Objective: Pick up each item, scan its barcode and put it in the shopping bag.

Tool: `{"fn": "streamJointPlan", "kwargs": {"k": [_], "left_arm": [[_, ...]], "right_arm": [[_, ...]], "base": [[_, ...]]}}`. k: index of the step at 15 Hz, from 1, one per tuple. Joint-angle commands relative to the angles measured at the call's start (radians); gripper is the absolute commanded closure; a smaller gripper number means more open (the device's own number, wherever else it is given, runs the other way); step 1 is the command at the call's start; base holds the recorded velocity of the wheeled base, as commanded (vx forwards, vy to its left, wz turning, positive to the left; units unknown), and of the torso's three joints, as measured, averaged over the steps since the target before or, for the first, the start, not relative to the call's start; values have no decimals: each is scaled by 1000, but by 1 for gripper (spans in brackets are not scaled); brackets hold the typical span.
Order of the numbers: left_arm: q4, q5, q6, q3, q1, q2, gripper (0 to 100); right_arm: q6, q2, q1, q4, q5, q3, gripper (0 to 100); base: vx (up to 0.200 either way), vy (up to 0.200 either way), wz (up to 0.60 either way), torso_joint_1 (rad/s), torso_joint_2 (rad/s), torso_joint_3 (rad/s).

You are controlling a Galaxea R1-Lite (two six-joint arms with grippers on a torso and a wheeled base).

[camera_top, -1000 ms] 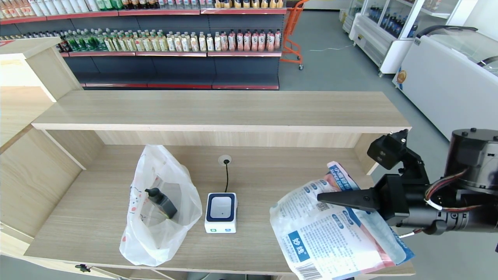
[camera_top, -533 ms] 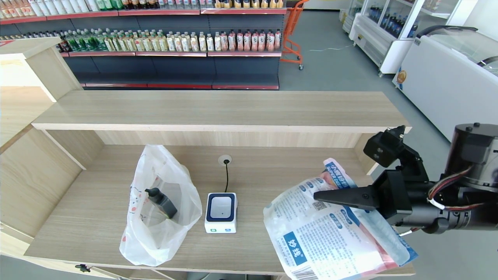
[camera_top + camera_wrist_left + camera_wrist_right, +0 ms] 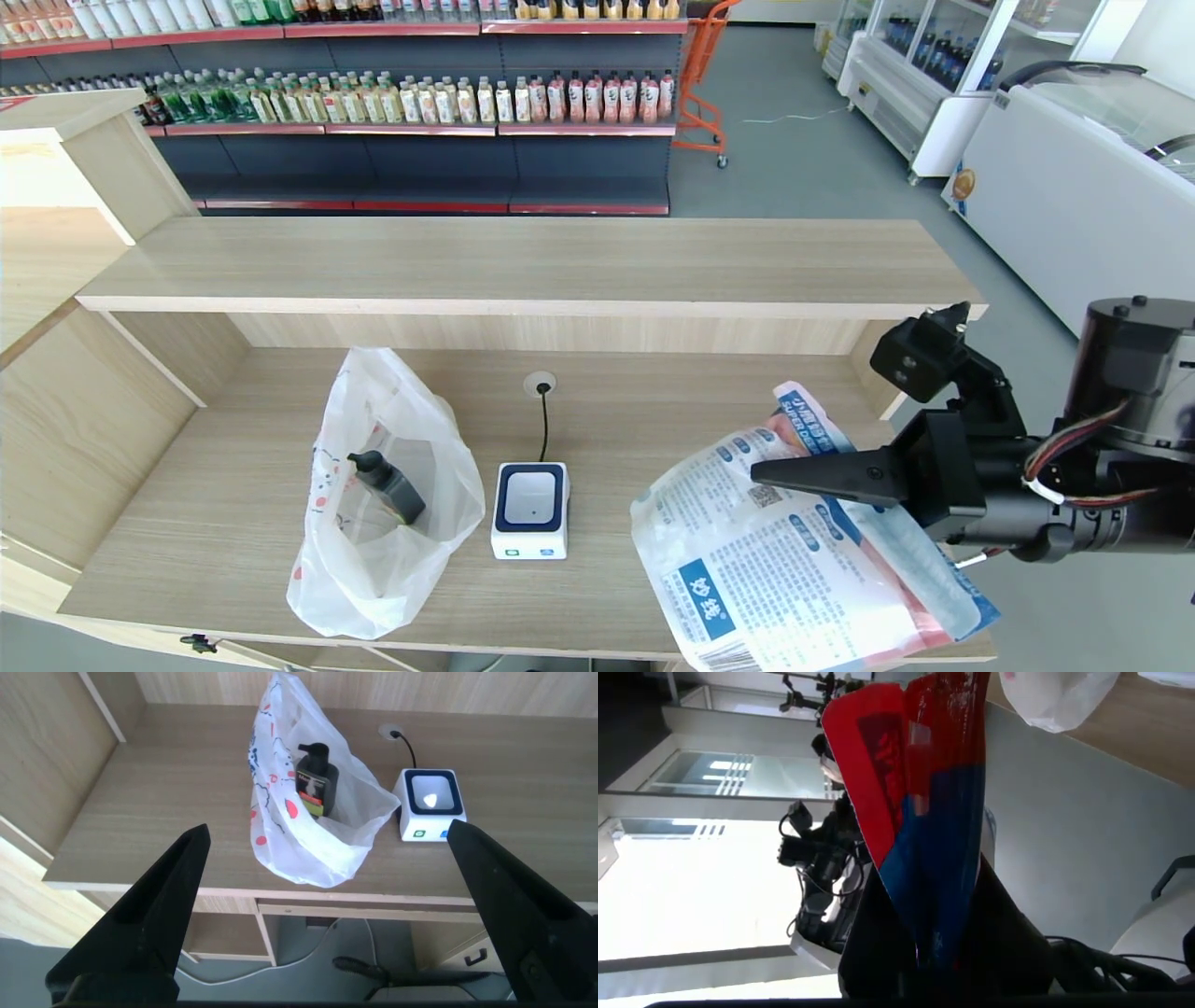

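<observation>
My right gripper [image 3: 775, 473] is shut on a large white, blue and red refill pouch [image 3: 766, 569], held tilted over the counter's front right, its printed back facing up. In the right wrist view the pouch [image 3: 924, 812] shows as a red and blue sheet pinched between the fingers. A white plastic shopping bag [image 3: 378, 504] stands open at the left with a dark pump bottle [image 3: 387, 485] inside. The white and blue barcode scanner [image 3: 530, 511] sits between bag and pouch. My left gripper [image 3: 327, 905] hangs open above the counter's front edge, near the bag [image 3: 308, 803] and scanner [image 3: 428, 803].
A raised wooden ledge [image 3: 523, 266] runs along the back of the counter [image 3: 215, 523], and a side panel [image 3: 84, 411] walls the left. The scanner's black cable [image 3: 543, 415] runs to a grommet at the back. Shelves of bottles and freezers stand beyond.
My right gripper has carried the pouch a little to the left and slightly up, toward the scanner. The bag, bottle and scanner have not moved.
</observation>
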Motion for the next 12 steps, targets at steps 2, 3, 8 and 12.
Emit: {"fn": "streamJointPlan", "kwargs": {"k": [2, 3, 8, 12], "left_arm": [[0, 0, 0, 0, 0, 0, 0], [0, 0, 0, 0, 0, 0, 0], [0, 0, 0, 0, 0, 0, 0], [0, 0, 0, 0, 0, 0, 0]], "right_arm": [[0, 0, 0, 0, 0, -2, 100], [-2, 0, 0, 0, 0, -3, 100], [-6, -8, -2, -2, -1, -3, 100], [-382, -14, -62, -22, -9, 32, 100]], "base": [[0, 0, 0, 0, 0, 0], [0, 0, 0, 0, 0, 0], [0, 0, 0, 0, 0, 0], [0, 0, 0, 0, 0, 0]]}}
